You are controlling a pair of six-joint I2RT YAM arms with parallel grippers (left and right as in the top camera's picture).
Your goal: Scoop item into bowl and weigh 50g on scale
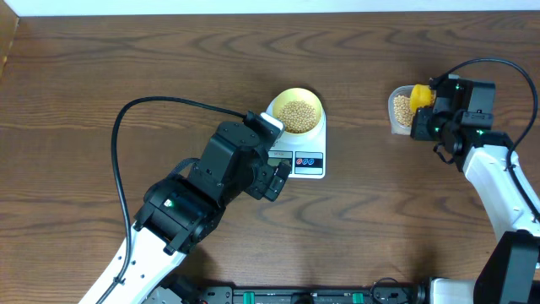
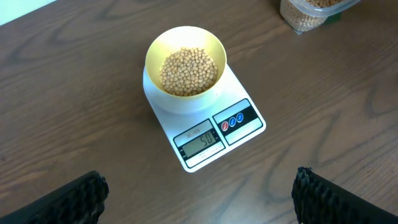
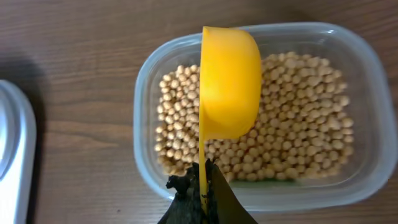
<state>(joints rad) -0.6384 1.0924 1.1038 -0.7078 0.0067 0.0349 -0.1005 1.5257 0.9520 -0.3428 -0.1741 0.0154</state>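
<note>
The pale-yellow bowl [image 1: 297, 92] [image 2: 153, 55] sits on the white scale [image 1: 317, 145] [image 2: 165, 122] and holds tan beans [image 1: 297, 115] [image 2: 189, 70]. The scale's display [image 2: 199, 142] reads 50. My left gripper [image 1: 276, 177] [image 2: 202, 202] hovers open just in front of the scale, nothing between its fingers [image 2: 78, 199]. My right gripper [image 1: 434, 118] [image 3: 202, 193] is shut on the handle of a bright yellow scoop [image 1: 422, 95] [image 3: 229, 81]. The scoop hangs tipped on its side over the beans [image 3: 298, 124] in a clear plastic tub [image 1: 396, 114] [image 3: 144, 112].
The tub [image 2: 305, 17] stands to the right of the scale, with bare wooden table between them. A white edge of the scale [image 3: 12, 162] shows at the left of the right wrist view. The left arm's black cable [image 1: 126, 127] loops over the table's left half.
</note>
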